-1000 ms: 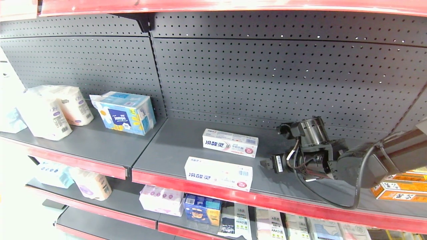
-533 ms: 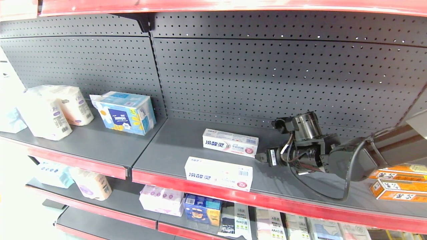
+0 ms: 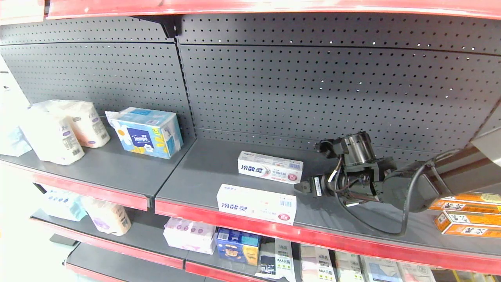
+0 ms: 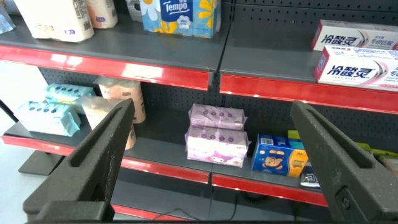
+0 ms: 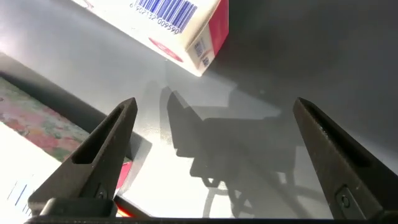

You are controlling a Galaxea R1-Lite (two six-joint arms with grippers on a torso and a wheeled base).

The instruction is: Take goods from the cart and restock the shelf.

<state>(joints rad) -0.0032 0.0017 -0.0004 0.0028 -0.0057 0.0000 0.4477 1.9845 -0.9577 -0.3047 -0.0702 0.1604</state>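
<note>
Two white toothpaste boxes lie on the grey shelf (image 3: 203, 172): the front box (image 3: 256, 203) near the red edge, the back box (image 3: 270, 167) behind it. My right gripper (image 3: 302, 187) hovers low over the shelf just right of both boxes, pointing at the gap between them. In the right wrist view, my right gripper (image 5: 214, 109) is open with nothing between its fingers (image 5: 99, 155), and a box's barcoded end (image 5: 180, 25) lies just ahead. My left gripper (image 4: 212, 107) is open, held in front of the shelving, facing the lower shelves; the toothpaste boxes (image 4: 357, 62) show above it.
A blue tissue pack (image 3: 146, 132) and white paper rolls (image 3: 58, 129) stand on the shelf to the left. Orange boxes (image 3: 467, 219) lie at the far right. Pink packs (image 4: 214, 134) and a blue box (image 4: 280, 155) fill the lower shelf. Perforated back panel behind.
My right arm has moved left along the shelf, bringing its gripper closer to the right ends of the two toothpaste boxes. The boxes have not moved.
</note>
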